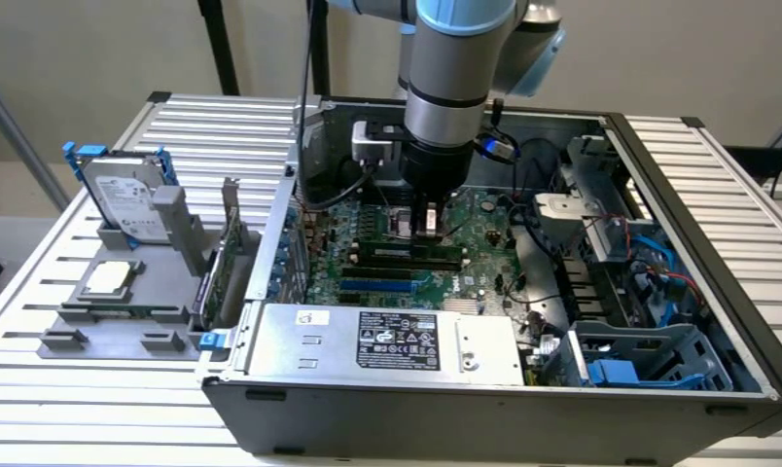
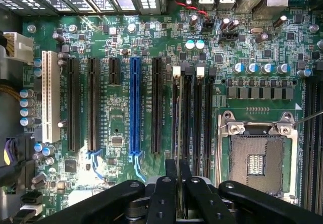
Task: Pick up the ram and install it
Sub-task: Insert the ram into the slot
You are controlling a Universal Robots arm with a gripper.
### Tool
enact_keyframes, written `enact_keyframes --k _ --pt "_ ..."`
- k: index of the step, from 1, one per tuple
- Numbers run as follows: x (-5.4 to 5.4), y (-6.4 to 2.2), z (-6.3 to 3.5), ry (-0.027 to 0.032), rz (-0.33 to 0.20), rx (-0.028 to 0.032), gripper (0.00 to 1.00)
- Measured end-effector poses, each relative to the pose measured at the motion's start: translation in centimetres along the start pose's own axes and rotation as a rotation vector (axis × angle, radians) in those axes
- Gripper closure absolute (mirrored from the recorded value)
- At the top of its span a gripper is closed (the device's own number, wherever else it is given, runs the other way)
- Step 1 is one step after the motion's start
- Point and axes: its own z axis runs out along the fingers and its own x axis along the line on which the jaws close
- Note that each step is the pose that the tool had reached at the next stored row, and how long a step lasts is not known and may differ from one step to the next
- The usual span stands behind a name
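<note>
Hanging low inside the open computer case (image 1: pixel 702 243), the tool (image 1: pixel 429 226) is clamped on the ram (image 2: pixel 181 148), which stands on edge between its fingers (image 2: pixel 162 193), over the motherboard's black memory slots (image 2: pixel 207 118), its long axis running along them. No writing is legible.

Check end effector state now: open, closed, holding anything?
End effector: closed on the ram, edge-on between its fingers, over the black memory slots on the motherboard.

The gripper (image 1: pixel 429 226) is down inside the open computer case (image 1: pixel 677 175). The case walls, power supply (image 1: pixel 391 341) and cables (image 1: pixel 624 243) crowd around it.
</note>
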Motion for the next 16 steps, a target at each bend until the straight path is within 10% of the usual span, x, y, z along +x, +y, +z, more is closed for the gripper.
enact_keyframes --k 16 --pt "-0.08 -0.08 0.15 0.0002 -0.002 -0.0002 0.86"
